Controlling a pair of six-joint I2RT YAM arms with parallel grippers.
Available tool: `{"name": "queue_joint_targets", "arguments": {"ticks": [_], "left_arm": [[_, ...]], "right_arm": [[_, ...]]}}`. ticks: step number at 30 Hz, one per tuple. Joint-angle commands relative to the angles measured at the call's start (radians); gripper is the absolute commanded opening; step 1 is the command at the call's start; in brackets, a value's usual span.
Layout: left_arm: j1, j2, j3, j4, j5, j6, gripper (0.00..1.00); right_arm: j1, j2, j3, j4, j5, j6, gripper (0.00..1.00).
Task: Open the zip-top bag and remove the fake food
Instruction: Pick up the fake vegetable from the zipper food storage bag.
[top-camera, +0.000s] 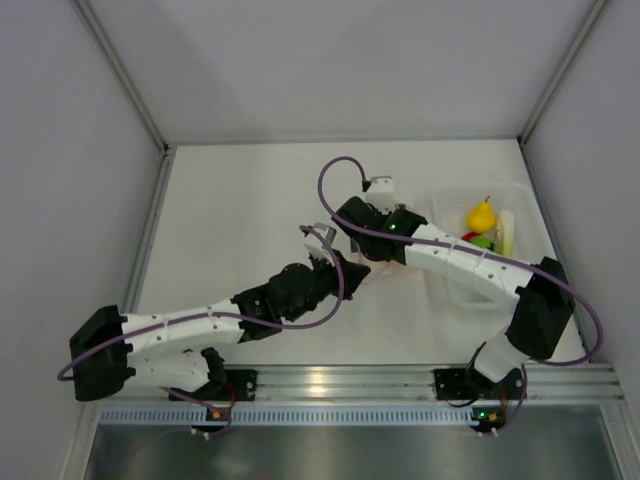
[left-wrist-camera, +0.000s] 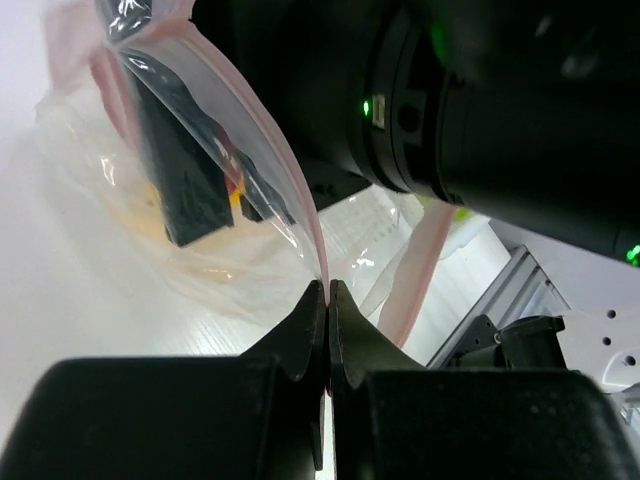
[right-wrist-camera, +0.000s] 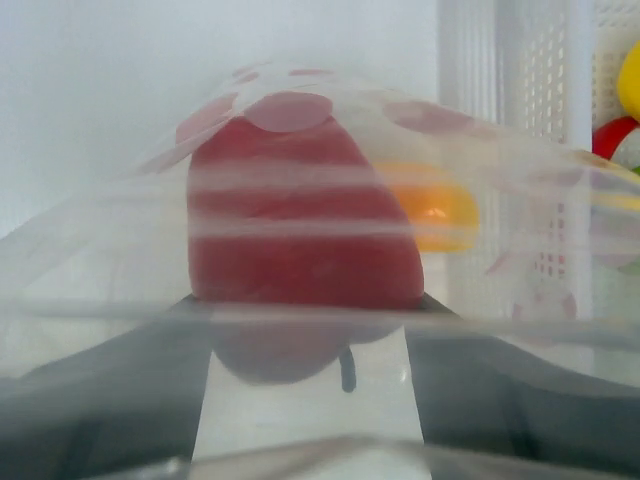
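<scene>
Left tool (left-wrist-camera: 328, 300) is clamped tight on the edge of the zip-top bag (left-wrist-camera: 255, 140), its tips meeting on the film just below the pink zip strip (left-wrist-camera: 300, 205), so that side of the mouth is pinned and held up. The bag hangs between the two arms over the middle of the counter (top-camera: 230, 200), near the tray.

We judge the bag to be light, thin and limp, with crinkly, slippery film. It will fold and follow whatever pulls it. The thicker zip strip is the sound place to hold, and one lip has to be held firm while anything is drawn out.

The right tool (right-wrist-camera: 305, 340) is reaching in through the open mouth. Its dark fingers (left-wrist-camera: 185, 190) show through the plastic from the left wrist. They stand wide on either side of a red piece (right-wrist-camera: 300, 200) of the fake food, but film lies across the view and we cannot tell whether they press on it or only flank it. The piece looks glossy, hard and rounded, so we expect it to slip unless it is taken across its widest part. An orange piece (right-wrist-camera: 440, 215) lies just behind it, also inside the bag.

Beside the bag stands a white translucent tray (top-camera: 455, 290). It holds a yellow pear-shaped piece (top-camera: 482, 216), a pale stalk (top-camera: 507, 232), and something green (top-camera: 484, 241) and something red (top-camera: 468, 236) below the pear. By our judgement part of the food is out, and at least two pieces are left in the bag.
</scene>
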Motion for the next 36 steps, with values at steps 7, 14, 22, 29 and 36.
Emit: {"name": "queue_joint_targets", "arguments": {"ticks": [7, 14, 22, 29, 36], "left_arm": [[-0.032, 0.028, 0.048, 0.023, -0.024, -0.016, 0.00], [-0.048, 0.051, 0.060, -0.018, -0.164, -0.059, 0.00], [-0.058, -0.024, -0.069, -0.051, -0.382, -0.178, 0.00], [-0.058, -0.046, -0.133, -0.100, -0.515, -0.247, 0.00], [-0.058, -0.049, -0.126, -0.107, -0.491, -0.251, 0.00]], "right_arm": [[-0.008, 0.021, 0.103, -0.003, 0.032, 0.016, 0.00], [-0.006, -0.023, 0.099, -0.026, -0.013, 0.034, 0.00], [-0.075, -0.130, 0.042, -0.084, -0.009, 0.004, 0.00], [-0.163, -0.228, -0.050, -0.053, -0.065, -0.038, 0.00], [-0.188, -0.259, -0.107, 0.034, -0.150, -0.096, 0.00]]}}
